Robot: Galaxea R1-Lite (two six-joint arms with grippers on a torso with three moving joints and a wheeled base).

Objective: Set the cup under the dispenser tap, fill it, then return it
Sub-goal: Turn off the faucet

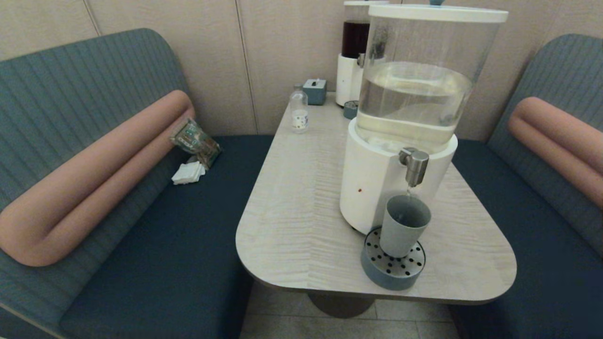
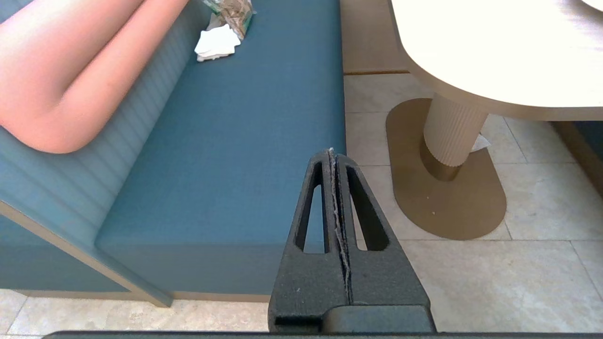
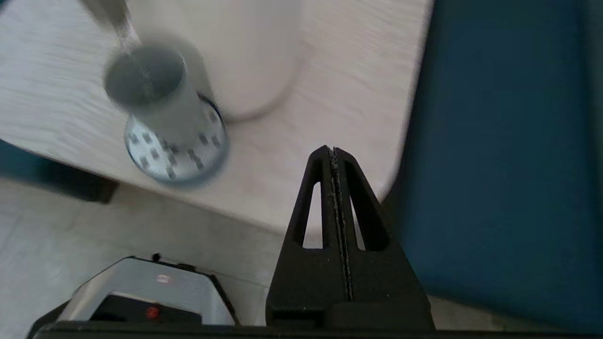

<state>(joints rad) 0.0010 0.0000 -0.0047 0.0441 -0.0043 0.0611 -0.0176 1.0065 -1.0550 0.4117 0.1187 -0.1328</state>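
The grey-blue cup (image 1: 403, 230) stands upright on the round perforated drip tray (image 1: 393, 264), directly below the brushed-metal dispenser tap (image 1: 415, 165) of the large clear-tank dispenser (image 1: 414, 94). The right wrist view shows the cup (image 3: 155, 99) on the drip tray (image 3: 176, 150) with the tap (image 3: 113, 19) over its mouth. My right gripper (image 3: 333, 149) is shut and empty, off the table's near right corner, apart from the cup. My left gripper (image 2: 332, 151) is shut and empty, parked high in front of the left bench. Neither arm shows in the head view.
A slim dispenser with dark liquid (image 1: 354, 52), a small clear bottle (image 1: 298, 113) and a blue tissue box (image 1: 314, 91) stand at the table's far end. A snack bag (image 1: 195, 140) and white napkins (image 1: 188, 173) lie on the left bench. The table pedestal (image 2: 452, 136) is well beyond and below my left gripper.
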